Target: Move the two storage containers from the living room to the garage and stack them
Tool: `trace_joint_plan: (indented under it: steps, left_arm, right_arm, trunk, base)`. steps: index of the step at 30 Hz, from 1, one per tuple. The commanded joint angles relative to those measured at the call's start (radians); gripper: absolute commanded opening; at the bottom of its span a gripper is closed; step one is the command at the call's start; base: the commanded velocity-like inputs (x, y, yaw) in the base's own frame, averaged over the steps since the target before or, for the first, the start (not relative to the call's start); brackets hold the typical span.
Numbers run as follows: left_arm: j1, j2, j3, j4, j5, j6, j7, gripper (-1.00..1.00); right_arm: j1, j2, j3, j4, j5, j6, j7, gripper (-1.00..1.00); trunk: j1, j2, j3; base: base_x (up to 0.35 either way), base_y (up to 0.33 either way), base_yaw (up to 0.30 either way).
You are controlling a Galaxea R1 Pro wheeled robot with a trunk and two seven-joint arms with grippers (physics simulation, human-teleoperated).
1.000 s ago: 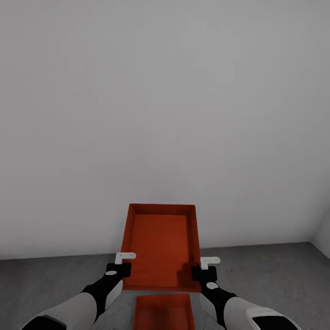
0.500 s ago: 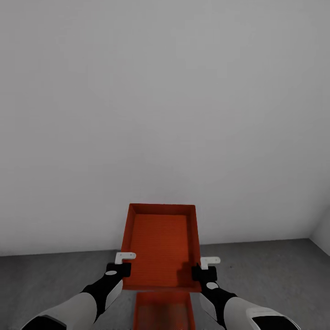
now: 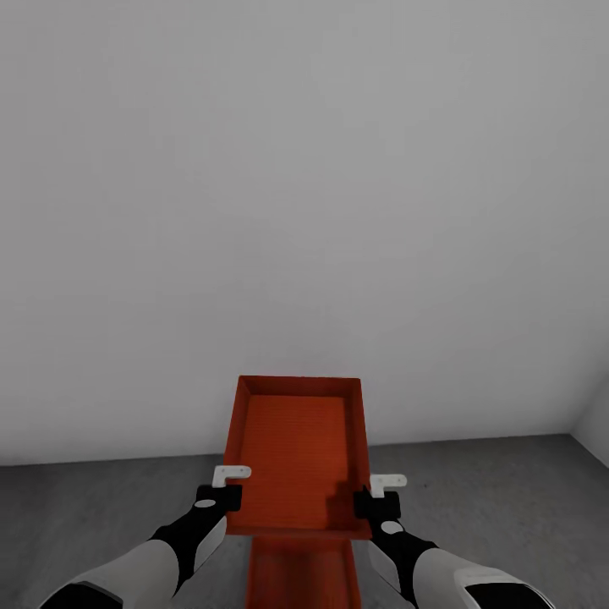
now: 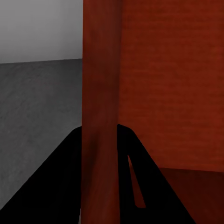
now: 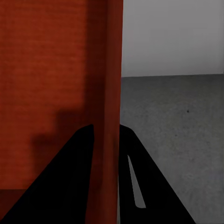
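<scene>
Grey garage floor [image 3: 507, 499] lies under the lower container [image 3: 300, 575]; left claw [image 3: 222, 489] and right claw [image 3: 379, 497] each pinch a side wall of the carried container [image 3: 296, 448], which might land skewed if lowered off-centre.

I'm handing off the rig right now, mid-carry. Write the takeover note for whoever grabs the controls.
Left gripper: shut on the held container's left wall.
Right gripper: shut on its right wall.
The held container hangs level in front of the pale grey wall, above the dark concrete floor.
The second container sits on the floor directly below it.
Done: both containers are in the garage, one down.
Left: lower the held one onto it, then release.
</scene>
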Motion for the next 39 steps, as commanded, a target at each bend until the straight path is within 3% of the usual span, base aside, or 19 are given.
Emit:
trace_joint_plan:
  steps: [1,39]
  left_arm:
    - [-0.001,-0.001,0.033,0.003,0.09,0.0,0.009,-1.0]
    - [-0.001,-0.001,0.033,0.002,0.09,0.0,0.009,-1.0]
  right_arm:
    - [-0.001,0.0,-0.03,-0.003,0.007,-0.007,-0.008,-1.0]
    - [-0.001,0.0,-0.03,-0.003,0.007,-0.006,-0.008,-1.0]
  trunk:
    - [0.0,-0.002,-0.003]
    - [0.0,-0.002,-0.064]
  base:
    - [0.0,0.0,0.0]
    - [0.0,0.0,0.0]
